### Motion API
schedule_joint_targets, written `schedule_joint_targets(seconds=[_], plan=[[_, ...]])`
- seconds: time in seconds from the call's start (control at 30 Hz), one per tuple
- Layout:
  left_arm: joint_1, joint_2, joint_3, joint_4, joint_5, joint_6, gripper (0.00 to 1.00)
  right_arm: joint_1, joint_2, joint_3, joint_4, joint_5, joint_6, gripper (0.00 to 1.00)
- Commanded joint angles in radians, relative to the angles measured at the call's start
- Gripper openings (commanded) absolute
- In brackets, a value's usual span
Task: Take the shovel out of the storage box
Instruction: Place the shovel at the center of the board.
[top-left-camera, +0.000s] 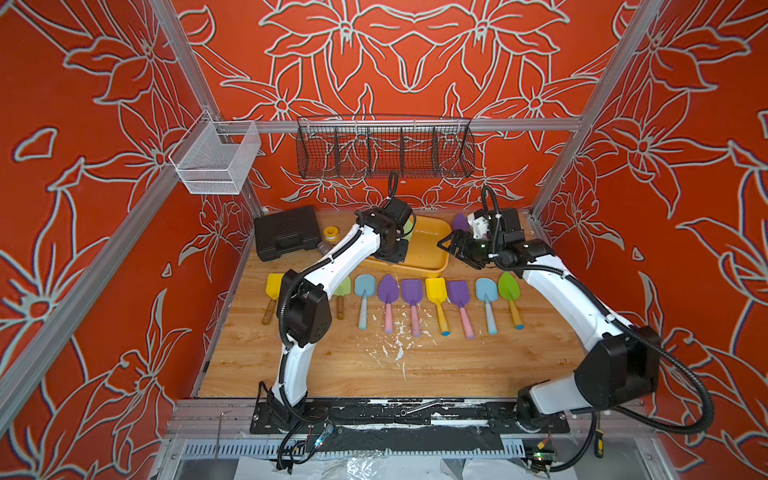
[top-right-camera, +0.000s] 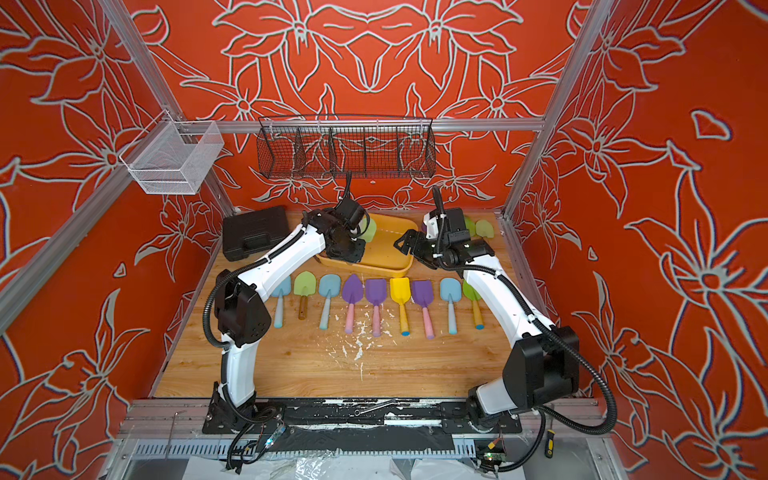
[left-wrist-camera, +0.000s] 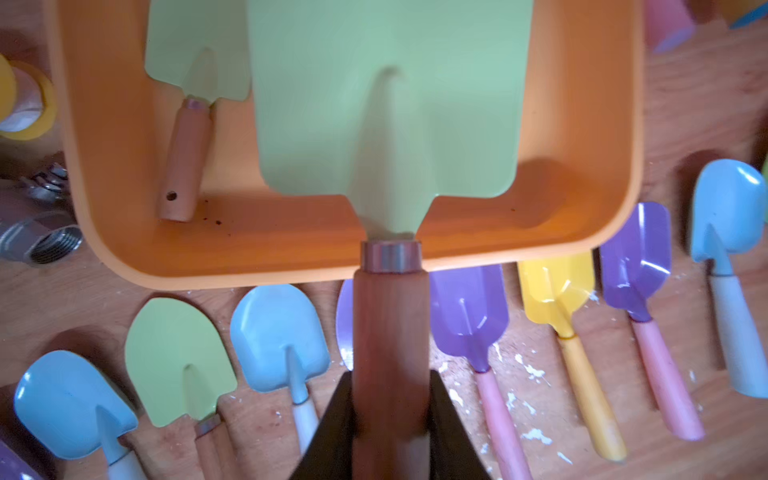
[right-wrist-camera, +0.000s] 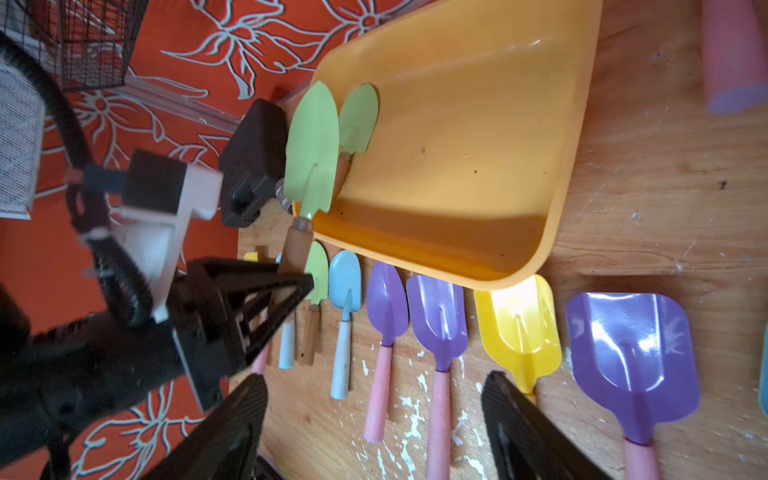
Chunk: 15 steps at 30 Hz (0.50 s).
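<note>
My left end effector (left-wrist-camera: 390, 382) is clenched on the smooth, round wooden handle of the shovel (left-wrist-camera: 386, 104). Its flat, matte pale-green blade sits above the inside of the storage box (left-wrist-camera: 582, 124), a glossy yellow-orange plastic tub with rounded corners, and the handle crosses one long rim. A second green shovel (left-wrist-camera: 195, 50) lies flat in the tub, and my right end effector (right-wrist-camera: 376, 380) is released, its ribbed black fingers (right-wrist-camera: 515, 424) spread wide over the scuffed wooden surface (right-wrist-camera: 644, 187).

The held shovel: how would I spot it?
Find the yellow-orange storage box on the wooden table. Of two pale green shovels there, the held shovel has its wooden handle clamped in fingers, sticking out over the rim; the other shovel lies loose inside.
</note>
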Motion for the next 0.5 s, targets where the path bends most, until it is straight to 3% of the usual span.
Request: schedule_joint_targets(seconds=[0.0,0.47], plan=[[-0.025,-0.073,-0.023,-0.019,0.030,-0.046,0.00,0.010,0.032,0.008,0.094,-0.015,0.074,0.79],[-0.143,-0.144,-0.036,-0.026,0.055,-0.101,0.00,0.048,0.115,-0.041,0.287,-0.007,0.066,0.61]])
